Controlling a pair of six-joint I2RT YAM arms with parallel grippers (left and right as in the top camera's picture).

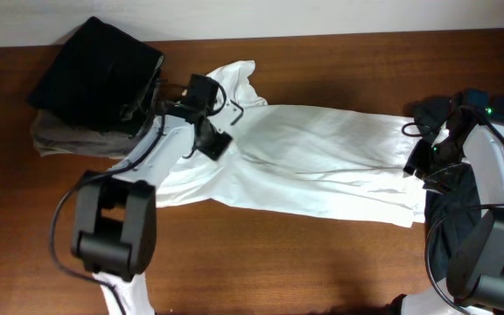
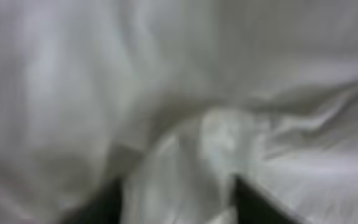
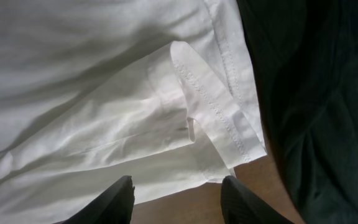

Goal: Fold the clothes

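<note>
Across the brown wooden table (image 1: pixel 322 262) a long white cotton garment (image 1: pixel 313 162) lies spread out, its long axis running left to right and dipping slightly toward the near edge at the right. The bunched, ruffled end points to the far left corner. The straight hemmed end points right, toward a dark, rumpled cloth (image 3: pixel 316 93) that lies partly under the right arm.

At the far left, a folded black fabric stack (image 1: pixel 99 70) sits on top of a grey folded cloth (image 1: pixel 55 140), just beside the garment's ruffled end.

The left gripper (image 1: pixel 210 138) is down on the left third of the white garment, near the ruffled end. From its own camera the picture is badly blurred: two dark fingers (image 2: pixel 114 202) stand apart with a raised ridge of white cloth between them — whether they are biting on that ridge or merely straddling it, I cannot tell.

The right gripper (image 1: pixel 420 162) hangs over the garment's right edge. Its wrist view is sharp: the two black fingertips (image 3: pixel 120 199) are spread wide, nothing between them but a strip of bare table and the lower edge of the cloth. Just ahead of them the double-stitched white hem (image 3: pixel 229 106) is turned back on itself in a small flap — its corner lies right against the dark cloth.
</note>
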